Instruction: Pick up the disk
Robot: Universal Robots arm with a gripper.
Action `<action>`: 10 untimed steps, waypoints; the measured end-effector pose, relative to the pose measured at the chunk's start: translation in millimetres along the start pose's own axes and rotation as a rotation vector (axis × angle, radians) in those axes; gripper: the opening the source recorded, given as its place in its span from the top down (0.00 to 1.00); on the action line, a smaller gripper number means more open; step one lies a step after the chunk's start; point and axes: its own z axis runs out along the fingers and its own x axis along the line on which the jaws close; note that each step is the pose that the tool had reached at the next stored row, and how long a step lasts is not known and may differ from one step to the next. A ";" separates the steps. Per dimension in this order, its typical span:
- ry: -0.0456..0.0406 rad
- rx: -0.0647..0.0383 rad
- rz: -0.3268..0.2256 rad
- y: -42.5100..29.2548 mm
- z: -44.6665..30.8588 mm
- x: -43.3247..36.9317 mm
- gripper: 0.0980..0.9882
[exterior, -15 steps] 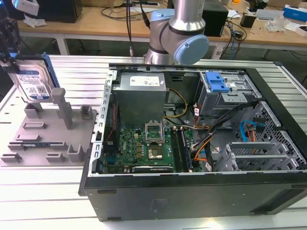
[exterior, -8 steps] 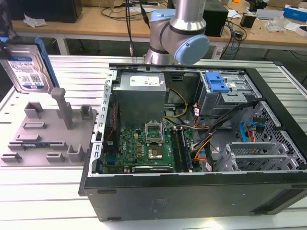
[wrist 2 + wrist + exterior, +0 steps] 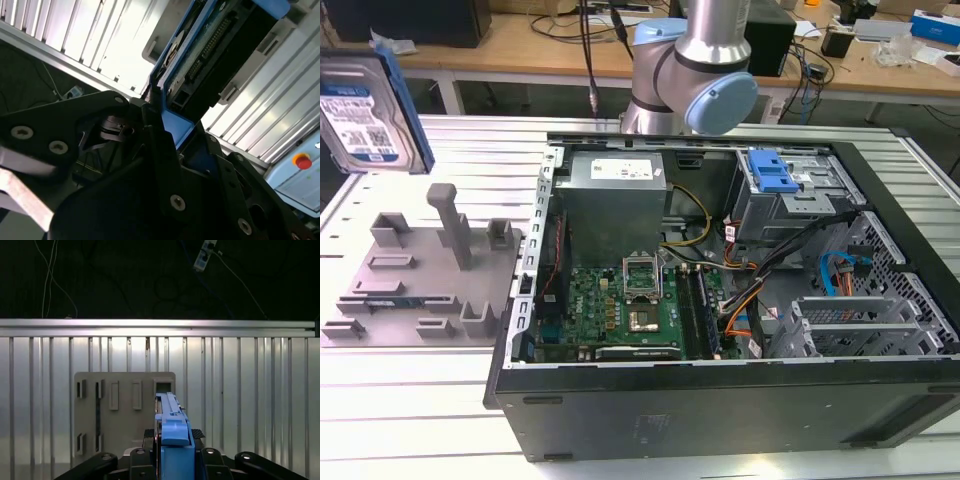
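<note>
Nearest to the camera in the first wrist view is the gripper (image 3: 172, 460), a black body with bolted arms, and between its fingers stands the blue side rail of the disk (image 3: 172, 432). The fingers are pressed against this rail from both sides, so the gripper is pinching the disk by its edge. The disk is seen edge-on here, and its short side runs straight away from the gripper, out along the direction in which the fingers point.

In the second wrist view the black fingers (image 3: 160, 145) close on the same blue rail, and the disk (image 3: 215, 55) continues beyond them with its dark connector side and green circuit board turned to the camera.

Further away, below the held disk in the first wrist view, lies the grey slotted plate (image 3: 125, 410) on the ribbed metal table (image 3: 250, 390). The disk does not touch the plate; it is held above it.

In the exterior view the disk (image 3: 365, 105) is at the far upper left, lifted above the grey plate (image 3: 415, 285) and well apart from the open computer case (image 3: 720, 400). Its white-and-blue label faces the camera, but the writing is too small to read.
</note>
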 end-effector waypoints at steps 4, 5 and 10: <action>-0.0015 0.000 0.000 0.4 -20.4 2.1 0.70; -0.0017 0.000 0.000 0.5 -25.2 2.5 0.70; -0.0040 0.000 0.000 1.3 -61.6 6.6 0.70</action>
